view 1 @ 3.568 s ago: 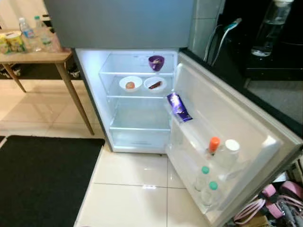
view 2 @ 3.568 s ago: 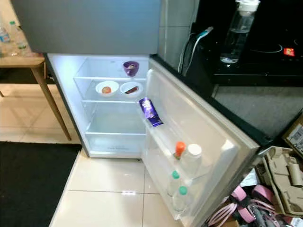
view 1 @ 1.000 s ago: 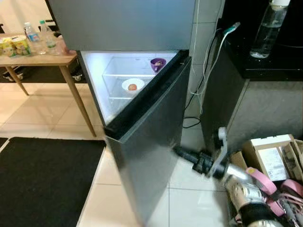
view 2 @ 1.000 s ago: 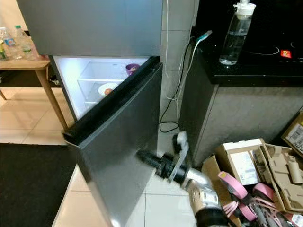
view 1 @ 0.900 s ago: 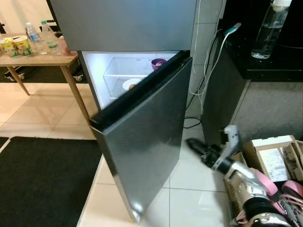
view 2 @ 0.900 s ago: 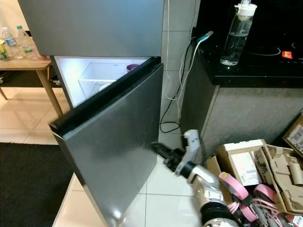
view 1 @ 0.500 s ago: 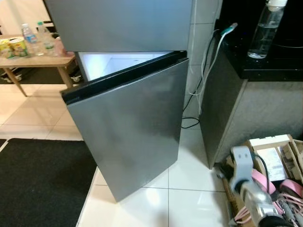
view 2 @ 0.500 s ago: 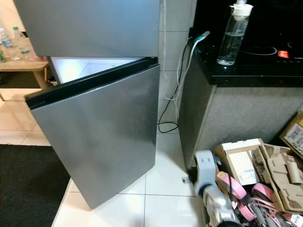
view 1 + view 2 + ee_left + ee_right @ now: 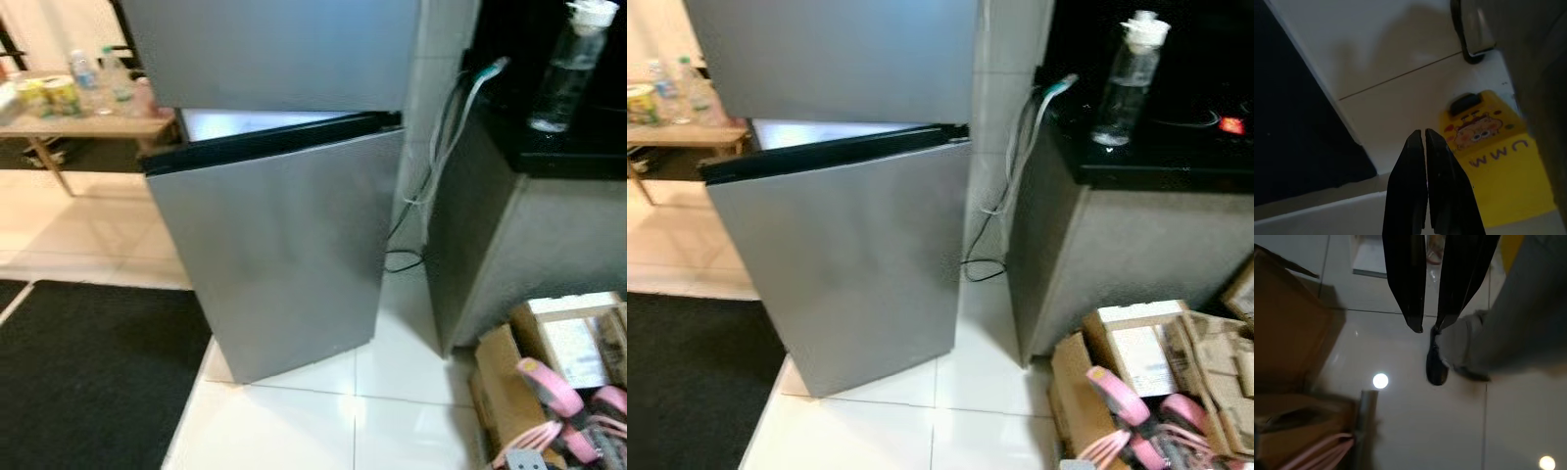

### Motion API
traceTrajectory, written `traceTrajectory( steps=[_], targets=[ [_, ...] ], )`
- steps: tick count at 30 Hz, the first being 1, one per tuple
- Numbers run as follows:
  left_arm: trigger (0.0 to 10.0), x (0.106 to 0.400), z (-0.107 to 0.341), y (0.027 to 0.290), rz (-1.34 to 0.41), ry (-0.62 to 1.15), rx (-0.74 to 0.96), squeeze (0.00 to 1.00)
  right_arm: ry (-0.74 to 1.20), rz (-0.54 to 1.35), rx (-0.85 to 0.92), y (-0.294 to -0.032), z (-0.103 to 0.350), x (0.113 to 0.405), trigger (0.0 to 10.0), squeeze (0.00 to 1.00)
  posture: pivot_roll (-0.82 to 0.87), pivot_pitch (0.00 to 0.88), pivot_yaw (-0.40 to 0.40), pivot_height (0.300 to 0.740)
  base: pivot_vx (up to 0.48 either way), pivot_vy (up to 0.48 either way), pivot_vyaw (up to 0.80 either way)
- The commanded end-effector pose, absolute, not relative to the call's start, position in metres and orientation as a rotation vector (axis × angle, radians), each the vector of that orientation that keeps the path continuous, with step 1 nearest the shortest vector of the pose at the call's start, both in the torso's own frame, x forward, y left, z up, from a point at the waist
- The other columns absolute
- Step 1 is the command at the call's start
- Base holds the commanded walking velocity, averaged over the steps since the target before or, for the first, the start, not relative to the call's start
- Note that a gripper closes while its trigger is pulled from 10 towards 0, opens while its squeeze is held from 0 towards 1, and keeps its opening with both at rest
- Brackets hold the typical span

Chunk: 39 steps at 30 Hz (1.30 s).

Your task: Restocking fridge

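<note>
Your two head cameras look forward and down from standing height at the fridge (image 9: 274, 245), whose lower door sits ajar. The two share nearly the whole scene: the fridge, the black counter (image 9: 1156, 147) to its right with a clear bottle (image 9: 1127, 78), the wooden table (image 9: 78, 122) far left, the black mat (image 9: 78, 372) near left and the cardboard boxes (image 9: 1136, 362) near right. The right eye view takes in more of the counter, the left more of the mat. Your left wrist camera points straight down past the left gripper (image 9: 1425, 134) at pale floor tile, close up. The right wrist camera likewise faces the floor past the right gripper (image 9: 1427, 328), beside a cardboard box.
</note>
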State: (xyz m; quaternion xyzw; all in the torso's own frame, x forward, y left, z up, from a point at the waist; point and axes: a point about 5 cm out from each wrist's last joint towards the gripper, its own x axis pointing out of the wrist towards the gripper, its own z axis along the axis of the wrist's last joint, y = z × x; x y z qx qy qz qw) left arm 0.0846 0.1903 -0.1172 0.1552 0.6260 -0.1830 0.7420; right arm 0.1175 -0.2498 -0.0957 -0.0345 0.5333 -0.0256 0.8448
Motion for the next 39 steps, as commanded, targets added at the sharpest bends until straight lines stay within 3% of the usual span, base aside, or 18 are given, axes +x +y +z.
traceTrajectory(
  steps=[1, 39],
  targets=[
    [10.0, 0.099, -0.114, 0.190, -0.397, 1.322, 0.333, 0.00, 1.155, -0.063, -0.084, -0.250, -0.098, 0.111, 10.0, 0.00, -0.09, 0.000, 0.016, 0.740, 0.000, 0.000, 0.75],
    [10.0, 0.101, -0.114, 0.189, -0.391, 1.307, 0.349, 0.00, 1.142, 0.003, -0.132, -0.246, -0.096, 0.119, 10.0, 0.00, -0.11, 0.000, 0.009, 0.740, 0.000, 0.000, 0.75]
  ],
)
